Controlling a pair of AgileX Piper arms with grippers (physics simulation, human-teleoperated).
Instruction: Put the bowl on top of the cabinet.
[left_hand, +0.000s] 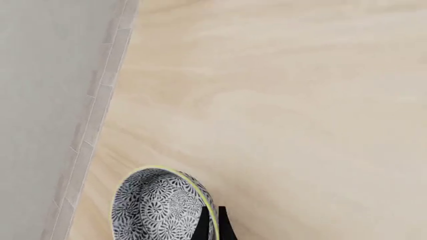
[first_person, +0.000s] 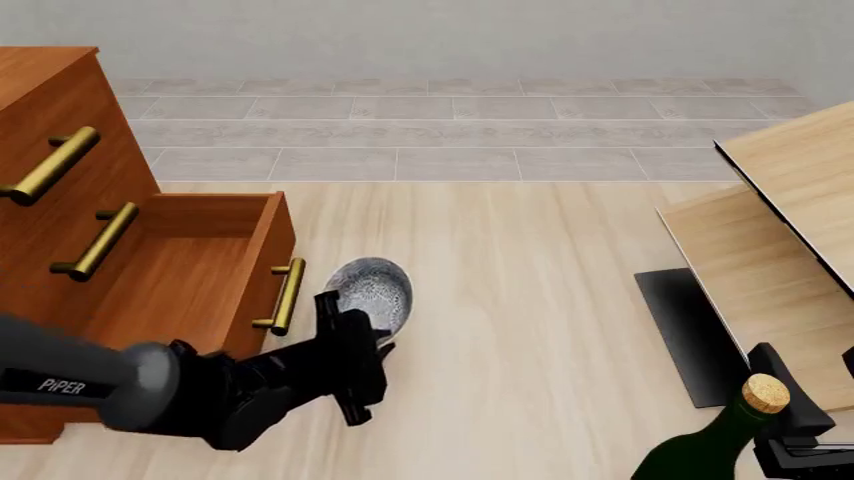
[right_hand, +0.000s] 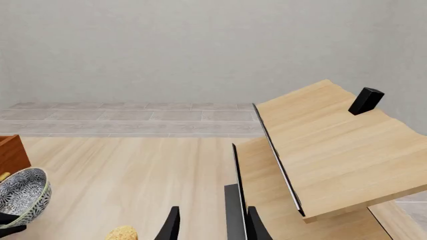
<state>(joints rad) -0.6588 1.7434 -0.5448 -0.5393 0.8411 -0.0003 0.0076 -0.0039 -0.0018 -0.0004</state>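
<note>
Left wrist: my left gripper (left_hand: 212, 226) pinches the bowl (left_hand: 157, 210) by its rim.

Front: the bowl hangs beside the cabinet (first_person: 80, 230), near its open drawer (first_person: 200, 270).

Right wrist: my right gripper (right_hand: 212, 227) is spread, holding nothing.

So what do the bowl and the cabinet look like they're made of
The bowl looks like glazed ceramic: fine grey-and-white patterning with a pale rim. The cabinet looks like reddish-brown wood with a smooth finish, and its bar handles look like brass, yellow and shiny.
</note>
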